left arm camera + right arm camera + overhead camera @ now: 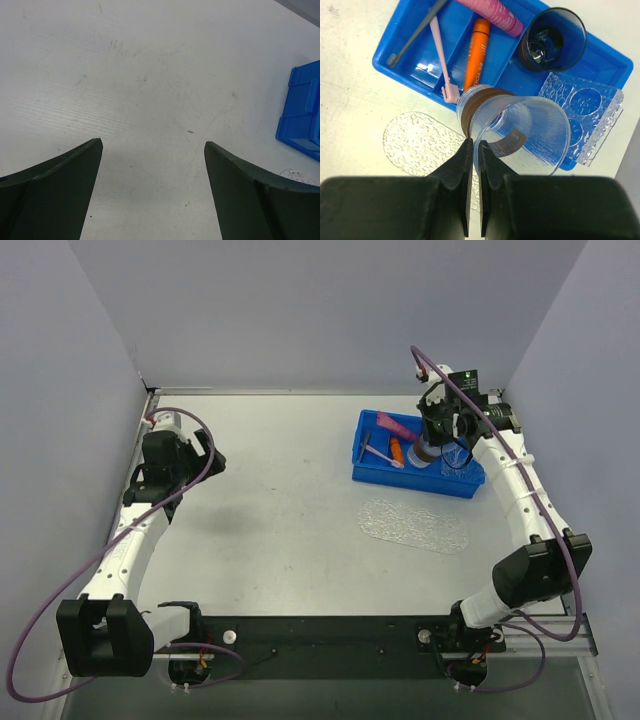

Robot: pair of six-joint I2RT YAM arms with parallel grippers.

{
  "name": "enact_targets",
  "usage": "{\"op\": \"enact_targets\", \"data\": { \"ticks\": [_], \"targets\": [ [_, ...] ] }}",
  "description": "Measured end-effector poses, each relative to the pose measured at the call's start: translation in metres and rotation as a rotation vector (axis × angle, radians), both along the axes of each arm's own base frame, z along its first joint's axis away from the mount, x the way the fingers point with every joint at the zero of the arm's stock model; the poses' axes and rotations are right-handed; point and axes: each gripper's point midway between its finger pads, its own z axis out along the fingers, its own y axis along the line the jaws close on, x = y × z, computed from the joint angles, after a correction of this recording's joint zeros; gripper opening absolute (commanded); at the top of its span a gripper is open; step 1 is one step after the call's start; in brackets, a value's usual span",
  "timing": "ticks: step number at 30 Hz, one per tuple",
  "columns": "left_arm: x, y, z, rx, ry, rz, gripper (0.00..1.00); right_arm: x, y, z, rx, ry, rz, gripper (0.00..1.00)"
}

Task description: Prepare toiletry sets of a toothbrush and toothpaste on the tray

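My right gripper (475, 145) is shut on the rim of a clear cup (525, 132) with a brown band and holds it tilted above the blue bin (405, 45). Inside the bin lie a pale pink toothbrush (440, 55), a grey toothbrush (415, 32), an orange toothpaste tube (476, 52) and a magenta-pink toothpaste tube (492, 12). The clear bumpy tray (415, 524) rests flat on the table just in front of the bin (400, 478), with nothing on it. Far to the left, my left gripper (153, 145) hangs open over bare table.
A dark cup (552, 40) stands in the bin's right compartment. A clear moulded insert with round hollows (582, 112) leans at the bin's right end. Walls close in the table on the left, back and right.
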Motion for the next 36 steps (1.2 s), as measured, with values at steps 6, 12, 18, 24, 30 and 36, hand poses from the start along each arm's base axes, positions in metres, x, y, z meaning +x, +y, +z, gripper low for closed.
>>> {"op": "enact_targets", "data": {
  "ticks": [6,12,18,24,30,36],
  "targets": [
    [-0.001,-0.006,0.001,-0.018,-0.003,-0.028,0.93,-0.019,0.014,0.024,-0.033,-0.075,0.083,0.00],
    [-0.003,-0.007,0.009,-0.026,-0.024,-0.033,0.93,-0.048,0.047,0.028,-0.133,-0.117,0.229,0.00],
    [-0.014,-0.010,0.010,-0.037,-0.039,-0.042,0.92,-0.077,0.079,0.008,-0.161,-0.083,0.351,0.00],
    [-0.027,-0.011,0.009,-0.040,-0.046,-0.048,0.92,-0.099,0.102,-0.018,-0.205,-0.032,0.457,0.00],
    [-0.035,-0.010,0.009,-0.036,-0.055,-0.049,0.92,-0.103,0.126,-0.038,-0.274,-0.017,0.549,0.00],
    [-0.034,-0.010,0.004,-0.034,-0.038,-0.050,0.92,-0.102,0.133,-0.067,-0.317,0.036,0.584,0.00]
  ]
}}
